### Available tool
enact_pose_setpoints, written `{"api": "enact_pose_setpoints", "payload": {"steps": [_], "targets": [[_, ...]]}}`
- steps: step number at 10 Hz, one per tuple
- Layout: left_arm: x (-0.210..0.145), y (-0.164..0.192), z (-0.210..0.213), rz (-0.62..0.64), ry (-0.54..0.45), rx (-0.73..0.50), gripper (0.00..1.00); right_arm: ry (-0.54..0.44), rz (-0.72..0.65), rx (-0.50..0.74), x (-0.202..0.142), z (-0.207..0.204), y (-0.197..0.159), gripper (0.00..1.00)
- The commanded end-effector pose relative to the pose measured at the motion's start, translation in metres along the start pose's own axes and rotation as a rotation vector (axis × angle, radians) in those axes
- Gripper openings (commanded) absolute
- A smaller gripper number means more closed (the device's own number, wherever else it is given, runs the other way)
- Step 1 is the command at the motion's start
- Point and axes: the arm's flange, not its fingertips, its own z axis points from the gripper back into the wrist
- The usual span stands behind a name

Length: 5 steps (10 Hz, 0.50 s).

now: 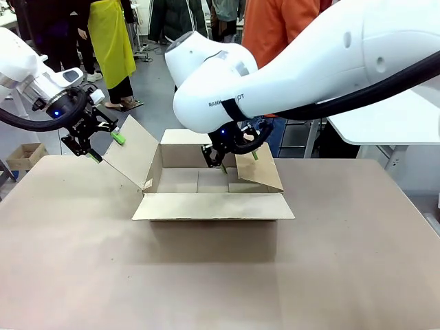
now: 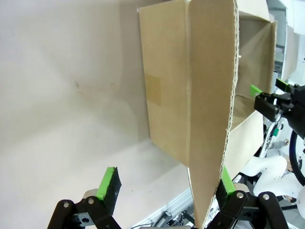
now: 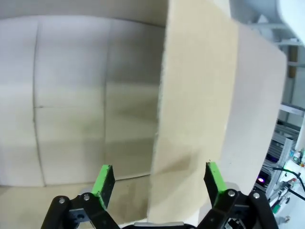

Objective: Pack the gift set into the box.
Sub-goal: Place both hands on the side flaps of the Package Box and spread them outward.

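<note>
L gripper [image 1: 104,146] spread, a flap [image 2: 209,95] of the box [image 1: 206,207] between its fingers; R gripper [image 3: 158,179] likewise (opposite flap).

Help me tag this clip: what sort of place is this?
Probably a robotics lab or workshop: white left arm and right arm at a cardboard box on a table, people standing behind.

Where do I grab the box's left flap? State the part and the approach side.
I'd grip the left flap of the box at its free outer edge, coming from the robot's left, outside the walls. It slants up and outward, so that thin edge stands clear; the open left gripper straddles it.
</note>
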Motion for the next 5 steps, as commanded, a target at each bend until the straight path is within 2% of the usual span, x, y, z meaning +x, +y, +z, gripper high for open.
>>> {"api": "enact_pose_setpoints", "payload": {"steps": [1,5], "targets": [[-0.003,-0.002,0.0,0.01,-0.003,0.017,1.0,0.018,-0.042,-0.058,0.006,0.002,-0.003,1.0],[-0.003,-0.002,0.0,0.01,-0.003,0.017,1.0,-0.004,-0.117,-0.06,-0.003,0.006,-0.054,1.0]]}}
